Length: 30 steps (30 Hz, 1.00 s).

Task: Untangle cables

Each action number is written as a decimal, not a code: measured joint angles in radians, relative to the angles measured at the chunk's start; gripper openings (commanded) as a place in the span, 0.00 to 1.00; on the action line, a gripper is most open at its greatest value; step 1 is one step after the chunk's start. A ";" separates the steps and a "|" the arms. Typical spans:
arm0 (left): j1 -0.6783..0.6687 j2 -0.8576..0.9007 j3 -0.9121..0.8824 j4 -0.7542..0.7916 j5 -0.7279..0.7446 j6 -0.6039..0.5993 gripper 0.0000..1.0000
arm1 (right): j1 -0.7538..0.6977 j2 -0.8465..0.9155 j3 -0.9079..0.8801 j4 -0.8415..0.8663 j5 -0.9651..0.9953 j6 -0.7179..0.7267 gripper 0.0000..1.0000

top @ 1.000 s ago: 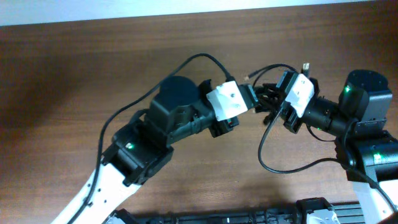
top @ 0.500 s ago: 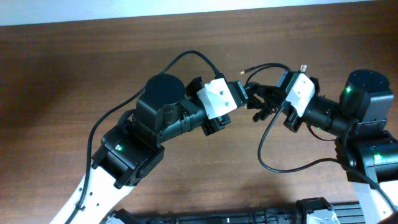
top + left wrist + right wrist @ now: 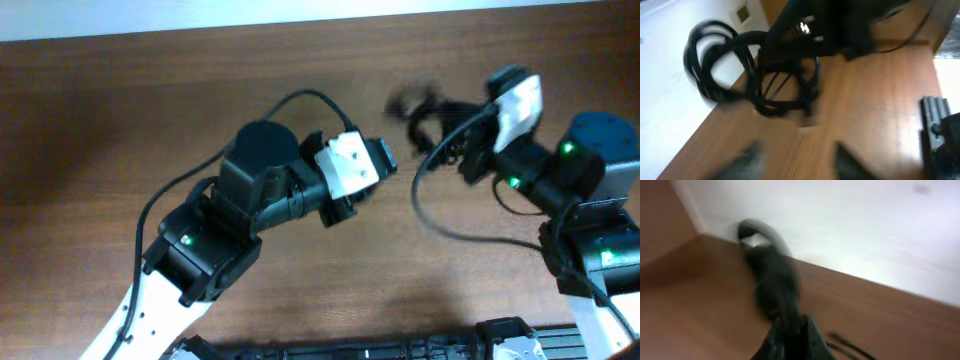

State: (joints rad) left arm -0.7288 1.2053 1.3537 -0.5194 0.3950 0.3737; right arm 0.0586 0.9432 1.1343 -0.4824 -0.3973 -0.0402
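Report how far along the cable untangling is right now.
Done: nothing separated yet; the cables look like one looped bundle. In hand: the right claw is shut on that bundle, holding it in the air, well above the table; the left claw is open, apart from it. Left: pulling the cords apart; blur hides any knots.
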 measured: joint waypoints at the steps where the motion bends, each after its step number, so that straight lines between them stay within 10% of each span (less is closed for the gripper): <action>1: -0.001 -0.002 0.000 0.000 0.007 0.000 0.99 | -0.007 0.003 0.000 0.000 0.041 0.023 0.04; 19: 0.013 -0.018 0.000 0.074 -0.175 -0.328 0.97 | -0.006 0.005 0.000 0.159 -0.224 0.125 0.04; 30: 0.182 -0.091 0.000 0.087 0.161 -0.273 0.85 | -0.006 0.005 -0.001 0.441 -0.682 0.317 0.04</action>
State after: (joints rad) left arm -0.5465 1.1145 1.3537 -0.4324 0.5560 0.1009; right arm 0.0521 0.9478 1.1332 -0.0410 -1.0794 0.2764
